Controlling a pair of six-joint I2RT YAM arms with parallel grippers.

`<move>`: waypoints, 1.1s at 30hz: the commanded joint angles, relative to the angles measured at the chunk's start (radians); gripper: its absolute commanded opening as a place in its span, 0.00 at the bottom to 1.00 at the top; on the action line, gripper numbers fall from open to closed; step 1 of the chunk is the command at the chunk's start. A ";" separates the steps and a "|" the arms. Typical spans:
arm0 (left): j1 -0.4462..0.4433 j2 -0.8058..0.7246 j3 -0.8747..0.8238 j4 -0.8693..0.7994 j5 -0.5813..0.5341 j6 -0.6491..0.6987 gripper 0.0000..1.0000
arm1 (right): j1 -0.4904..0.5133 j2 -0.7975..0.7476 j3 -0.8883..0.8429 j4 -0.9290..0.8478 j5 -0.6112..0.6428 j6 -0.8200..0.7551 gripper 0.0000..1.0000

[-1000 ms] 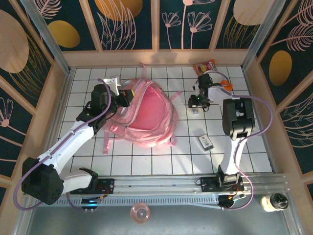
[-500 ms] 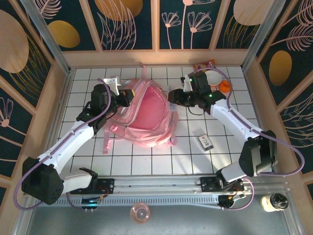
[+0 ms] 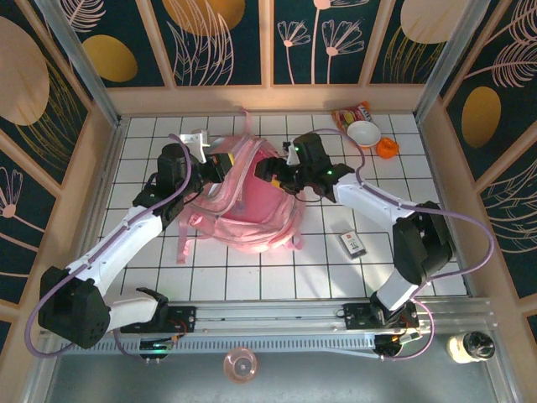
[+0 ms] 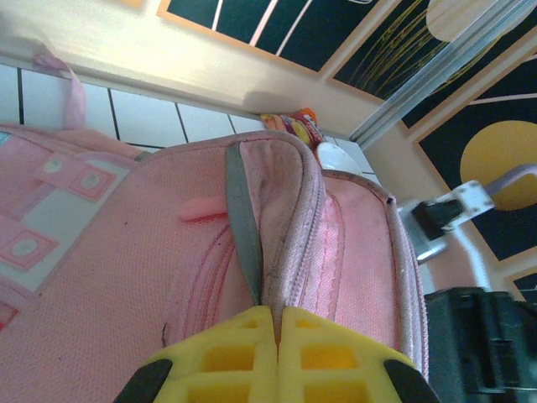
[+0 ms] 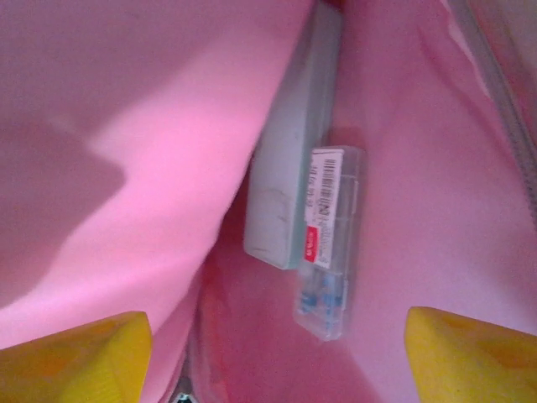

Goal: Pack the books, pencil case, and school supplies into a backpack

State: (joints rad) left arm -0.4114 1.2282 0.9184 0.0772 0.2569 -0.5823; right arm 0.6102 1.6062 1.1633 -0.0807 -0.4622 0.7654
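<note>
I am holding my left arm stretched toward the far side, left claw (image 4: pixel 273 353) pinching the pink backpack (image 3: pixel 252 214) by its zipper rim (image 4: pixel 243 227). My right arm is arching leftward, right claw (image 5: pixel 273 340) spread over the mint pencil case (image 5: pixel 289 159) lying inside.

The left gripper (image 3: pixel 220 164) sits at the rim of the pink backpack (image 3: pixel 252 217). The right gripper (image 3: pixel 270 170) hangs over the bag's mouth, just right of the left one.
</note>
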 commanded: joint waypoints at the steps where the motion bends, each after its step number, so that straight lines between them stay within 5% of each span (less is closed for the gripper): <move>1: 0.003 -0.008 0.004 0.091 0.000 0.033 0.00 | -0.005 -0.148 -0.095 0.176 -0.029 0.015 0.79; 5: 0.003 0.016 -0.005 0.096 0.012 0.033 0.00 | 0.029 -0.262 -0.258 0.460 -0.128 0.110 0.79; 10: 0.003 0.038 -0.003 0.133 0.049 0.004 0.00 | 0.121 -0.246 -0.241 0.384 -0.055 0.091 0.78; 17: 0.004 0.069 -0.009 0.201 0.127 -0.058 0.00 | 0.169 -0.099 -0.156 0.321 -0.016 0.063 0.54; 22: 0.003 0.068 -0.003 0.167 0.132 -0.011 0.00 | 0.156 -0.078 -0.124 0.318 0.000 0.024 0.26; 24: 0.003 0.050 -0.003 0.142 0.122 0.049 0.17 | 0.137 -0.096 -0.129 0.317 -0.015 0.011 0.15; 27: 0.004 0.012 -0.007 0.093 0.134 0.205 0.57 | 0.090 -0.125 -0.146 0.316 -0.078 -0.011 0.05; 30: 0.003 -0.039 -0.009 0.023 0.175 0.419 0.69 | 0.033 -0.141 -0.161 0.311 -0.185 -0.033 0.00; 33: 0.003 -0.094 -0.032 -0.075 0.213 0.700 0.71 | -0.019 -0.160 -0.156 0.253 -0.241 -0.087 0.00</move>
State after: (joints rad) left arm -0.4110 1.1889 0.9062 0.0906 0.4114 -0.2100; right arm 0.6346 1.5070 1.0004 0.1761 -0.6254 0.7532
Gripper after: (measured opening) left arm 0.707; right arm 0.061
